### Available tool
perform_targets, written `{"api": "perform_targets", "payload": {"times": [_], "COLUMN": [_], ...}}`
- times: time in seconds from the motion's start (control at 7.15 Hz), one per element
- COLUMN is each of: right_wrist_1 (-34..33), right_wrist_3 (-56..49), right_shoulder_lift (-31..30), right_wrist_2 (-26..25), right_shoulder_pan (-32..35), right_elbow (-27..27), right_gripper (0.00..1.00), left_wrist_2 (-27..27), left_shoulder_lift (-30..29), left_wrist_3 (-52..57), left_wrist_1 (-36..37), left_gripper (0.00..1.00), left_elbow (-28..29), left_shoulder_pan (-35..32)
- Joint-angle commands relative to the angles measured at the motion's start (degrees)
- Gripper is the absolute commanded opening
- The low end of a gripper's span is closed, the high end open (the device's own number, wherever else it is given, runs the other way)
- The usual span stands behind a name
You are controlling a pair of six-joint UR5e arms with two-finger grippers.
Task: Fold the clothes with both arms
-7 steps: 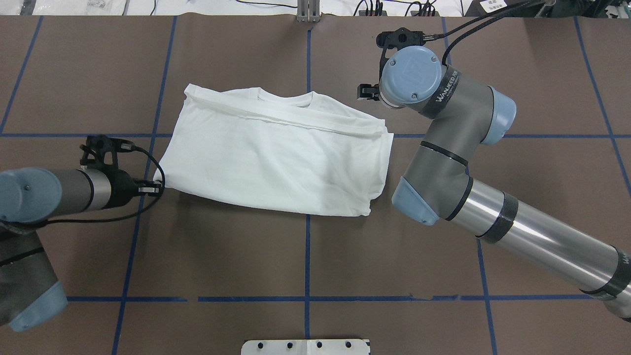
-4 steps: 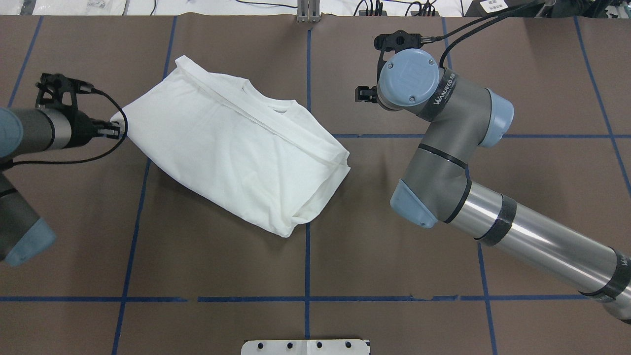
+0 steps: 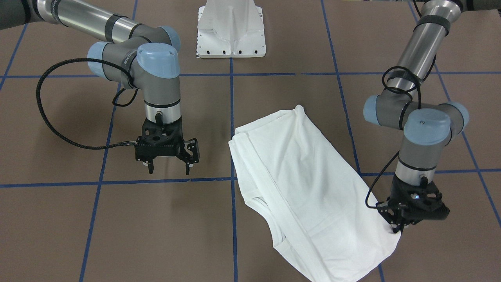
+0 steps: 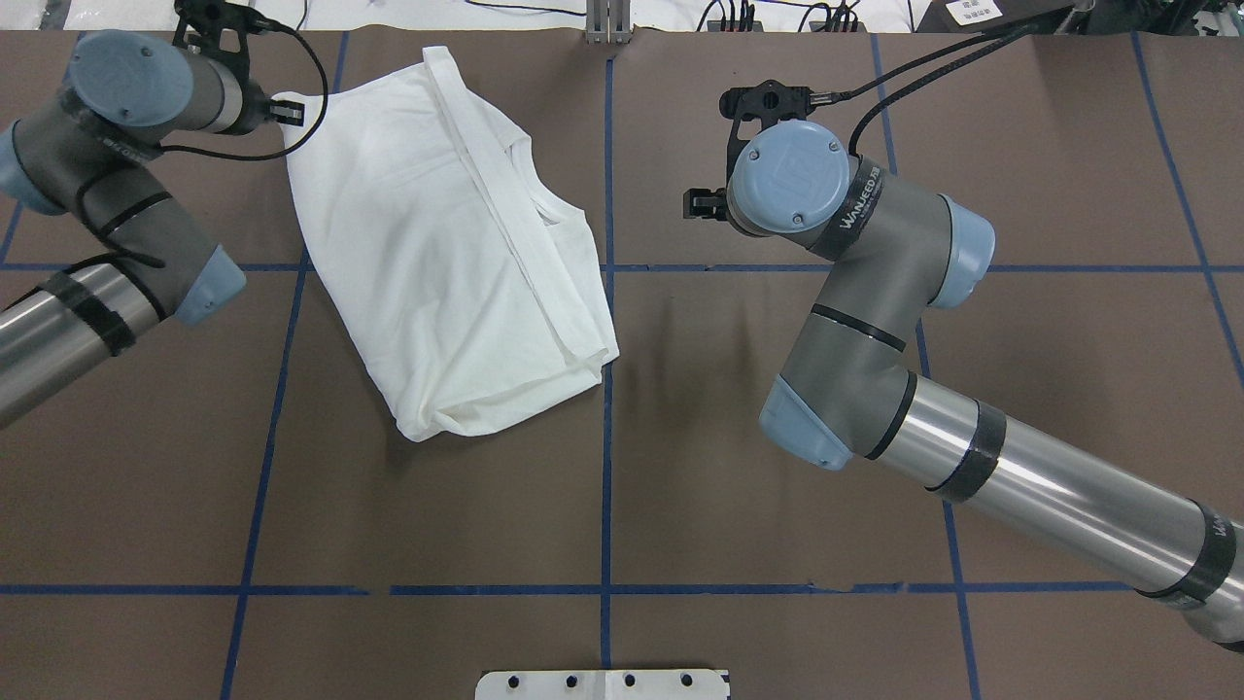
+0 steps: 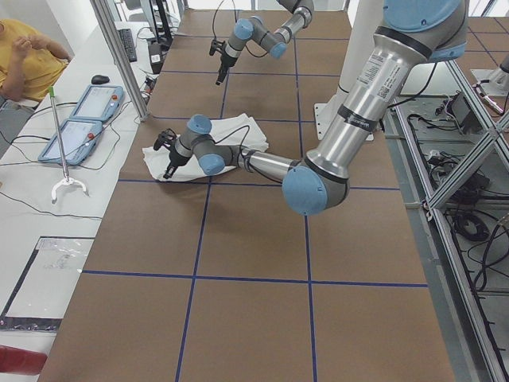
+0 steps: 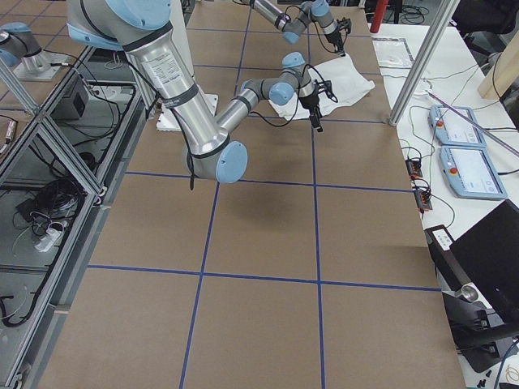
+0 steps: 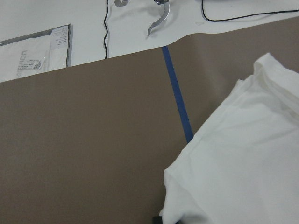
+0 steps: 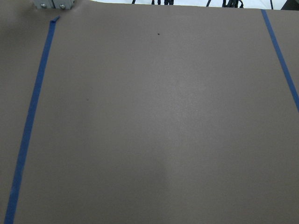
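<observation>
Across the brown table (image 4: 777, 506), the part-folded white T-shirt (image 4: 437, 253) has been dragged and turned toward the far left corner, likely to line up the next fold, by the left gripper (image 4: 288, 111) clamped on its edge, the right gripper (image 3: 168, 167) hanging spread and empty, the shirt's print hidden.

One white T-shirt (image 4: 437, 262) is lying on the tabletop. Two robot arms are reaching over it, a left arm (image 4: 126, 209) and a right arm (image 4: 855, 331), each carrying one gripper: the left gripper (image 3: 398, 228), the right gripper (image 3: 168, 171). One white pedestal base (image 3: 231, 29) is sitting at the robot-side edge. Two control tablets (image 5: 97, 101) are lying beyond the operators' edge.
</observation>
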Motion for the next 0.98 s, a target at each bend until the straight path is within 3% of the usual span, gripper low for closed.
{"api": "perform_targets", "payload": {"times": [0.0,0.14,0.28,0.42,0.56,0.84], "right_wrist_1": [2.2,3.5,6.4,11.5,16.4,19.6], "right_wrist_3": [1.6,3.4,5.8,9.3,15.1,17.2], "right_shoulder_lift": [0.3,1.1,4.1,7.6,12.0,19.7], "right_wrist_2": [0.0,-0.1,-0.3,-1.2,-1.8,-5.3], "right_shoulder_pan": [-1.4,-1.8,-2.7,-3.9,-4.9,-7.2], "right_elbow": [-0.6,-1.8,-5.8,-11.5,-17.6,-29.1], "right_gripper": [1.0,1.0,1.0,0.99,0.97,0.82], "left_wrist_2": [2.3,0.9,-5.7,-8.1,-8.2,-8.2], "left_shoulder_lift": [-4.2,-1.3,3.2,6.2,6.9,8.5], "left_wrist_3": [0.2,0.3,0.0,-0.3,-0.8,-0.8], "left_wrist_1": [-1.0,-1.0,-1.0,-1.3,-1.2,-1.7], "left_gripper": [0.99,1.0,1.0,1.0,1.0,1.0], "left_elbow": [4.6,-2.4,-8.8,-12.8,-14.8,-16.3], "left_shoulder_pan": [-0.7,-0.8,-0.9,-0.8,-0.7,-0.6]}}
